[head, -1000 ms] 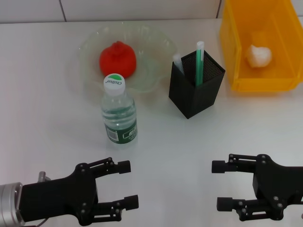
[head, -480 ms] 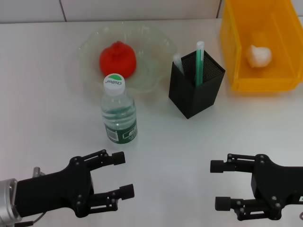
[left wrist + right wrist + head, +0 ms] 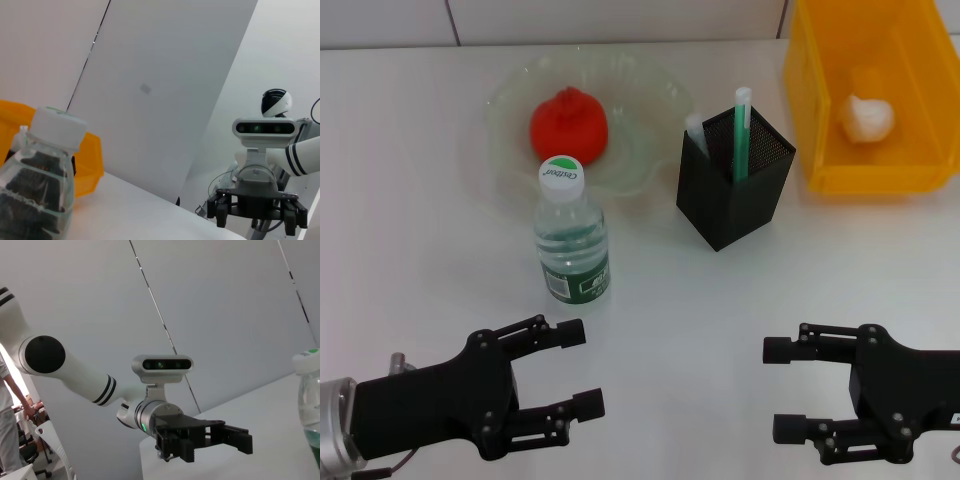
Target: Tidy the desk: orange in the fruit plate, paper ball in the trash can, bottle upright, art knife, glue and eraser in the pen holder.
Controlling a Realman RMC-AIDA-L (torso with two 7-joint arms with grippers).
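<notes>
a white table (image 3: pixel 410 250) is filling the head view, glossy and softly reflecting light. at 12 o'clock a pale tiled wall (image 3: pixel 620 20) is running along its far edge, showing 2 dark seams. in the wrist views, plain grey-white wall panels (image 3: pixel 225 305) are rising behind, crossed by thin dark lines.

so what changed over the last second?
The left gripper shifted slightly, jaws open and empty. The right gripper barely moved, also open. Bottle, orange, paper ball and pen holder stayed put.
</notes>
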